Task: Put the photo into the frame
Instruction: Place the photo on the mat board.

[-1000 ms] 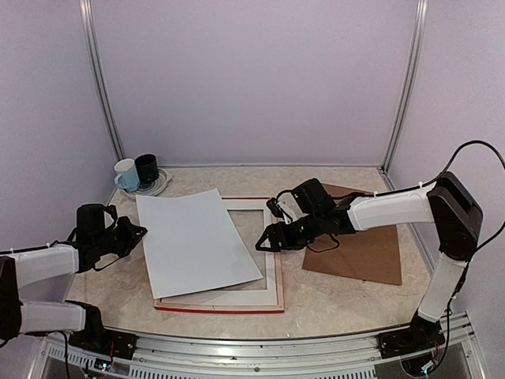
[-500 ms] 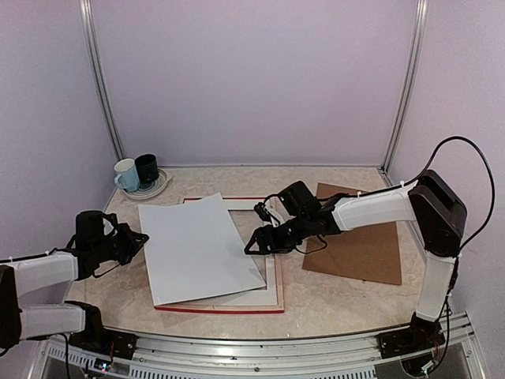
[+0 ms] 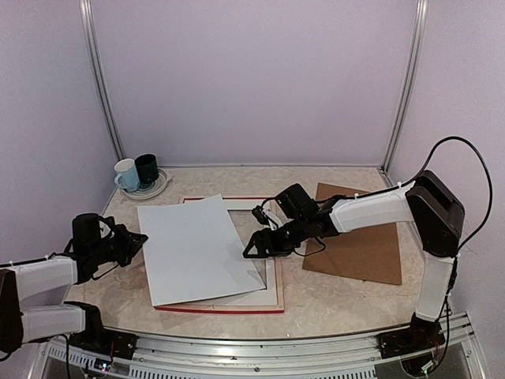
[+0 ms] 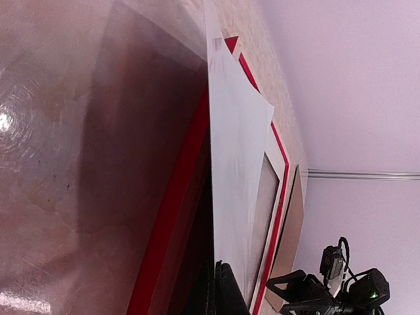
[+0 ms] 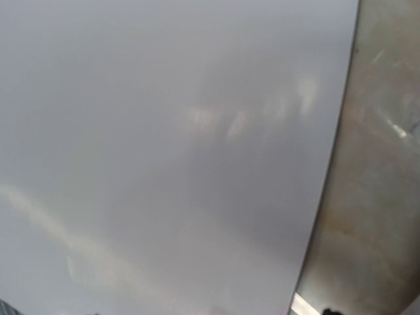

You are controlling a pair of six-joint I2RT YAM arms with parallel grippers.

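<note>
You've got a beige marbled bench boxed in by plain lilac walls, with aluminium posts in the far corners. At the far left, a pale blue mug and a dark mug sit together on a small plate. A brown backing board lies flat just right of the frame, which is mid-bench with its red edge nearest you. The photo lies white back up, skewed over the frame's left part and hiding most of the opening. The left jaws are pinched on its left edge. The right jaws sit at its right edge, and they're parted, though that wrist cam shows almost nothing but paper.
</note>
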